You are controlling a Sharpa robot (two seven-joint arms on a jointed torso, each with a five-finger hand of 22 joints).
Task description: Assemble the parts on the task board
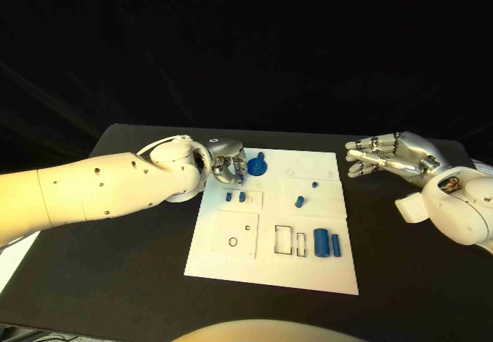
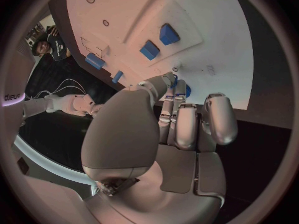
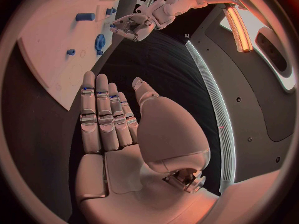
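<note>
Pinching looks underway: left hand [image 1: 222,165], upper centre of head view, fingertips touching small blue part beside round one near task board [image 1: 272,274] top edge. Best kept slow, lifted straight. Right hand [image 1: 392,158], upper right, spread, holding nothing.

Task board [image 1: 231,263] at frame centre on table [image 1: 123,285]; left hand [image 1: 221,167] over upper-left corner beside round part [image 1: 256,167]; right hand [image 1: 395,157] off upper-right edge; two upright parts [image 1: 328,242] lower right.
</note>
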